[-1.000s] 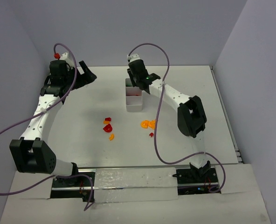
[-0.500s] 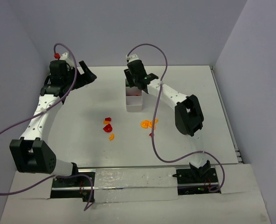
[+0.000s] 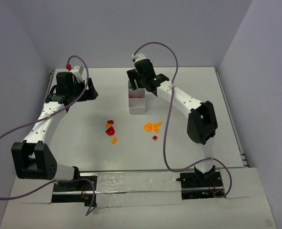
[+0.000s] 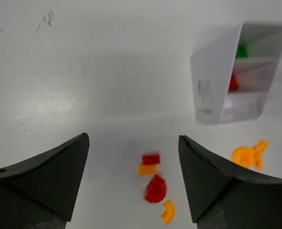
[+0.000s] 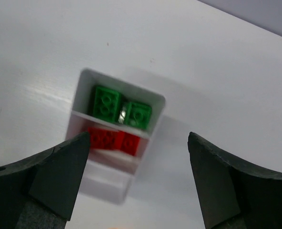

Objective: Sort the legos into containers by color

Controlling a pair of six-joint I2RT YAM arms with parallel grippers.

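The containers are one narrow white tray (image 3: 136,106) of three compartments. The far compartment holds green legos (image 5: 117,107) and the middle one holds red legos (image 5: 110,140). The near compartment (image 5: 103,191) shows no piece. My right gripper (image 5: 138,136) hangs open over the tray's far end, empty. Loose on the table lie a red brick (image 4: 151,158), an orange brick (image 4: 147,169), a red curved piece (image 4: 155,189) and an orange curved piece (image 4: 167,211). An orange cluster (image 3: 152,126) and a tiny red piece (image 3: 154,137) lie further right. My left gripper (image 4: 134,138) is open, high above the table and left of the tray.
The table's back wall runs just behind the tray. The right arm's elbow (image 3: 202,123) hangs over the table's right half, its purple cable (image 3: 168,143) looping down beside the orange cluster.
The right gripper's jaws have opened wide above the tray. The left gripper has come down a little at the far left corner.
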